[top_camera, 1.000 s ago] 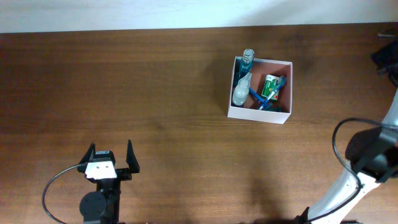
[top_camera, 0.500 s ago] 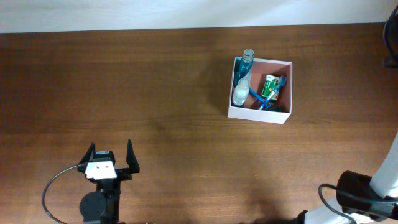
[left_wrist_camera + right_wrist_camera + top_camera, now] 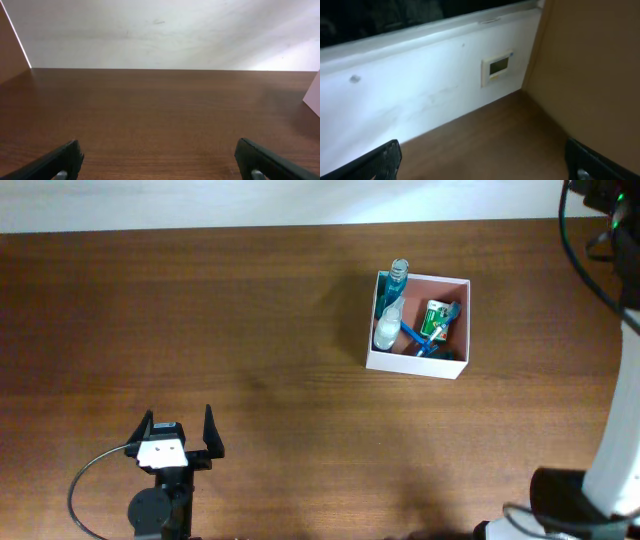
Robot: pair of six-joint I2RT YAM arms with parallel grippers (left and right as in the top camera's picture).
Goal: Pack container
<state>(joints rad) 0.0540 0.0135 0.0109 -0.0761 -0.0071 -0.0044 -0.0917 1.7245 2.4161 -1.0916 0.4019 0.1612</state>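
The container [image 3: 415, 364], a square white-walled box with a pink-brown inside, stands on the table right of centre. In it are a blue-capped bottle [image 3: 398, 275], a clear bottle [image 3: 387, 328], a green-and-white tube [image 3: 434, 318] and a blue toothbrush [image 3: 415, 338]. My left gripper [image 3: 177, 420] is far away at the front left, open and empty [image 3: 160, 161], facing bare wood. The right gripper [image 3: 482, 161] is also open and empty, pointing at a white wall beyond the table's corner. In the overhead view the right arm [image 3: 615, 460] shows, rising along the right edge.
The wooden table [image 3: 250, 330] runs back to a white wall [image 3: 160, 30]. A small wall plate [image 3: 497, 67] and a brown panel [image 3: 590, 65] stand ahead of the right gripper. Dark cables [image 3: 585, 235] hang at the top right corner.
The right gripper has risen from the upper right edge out of the overhead view. The left arm and the container's contents have not moved.
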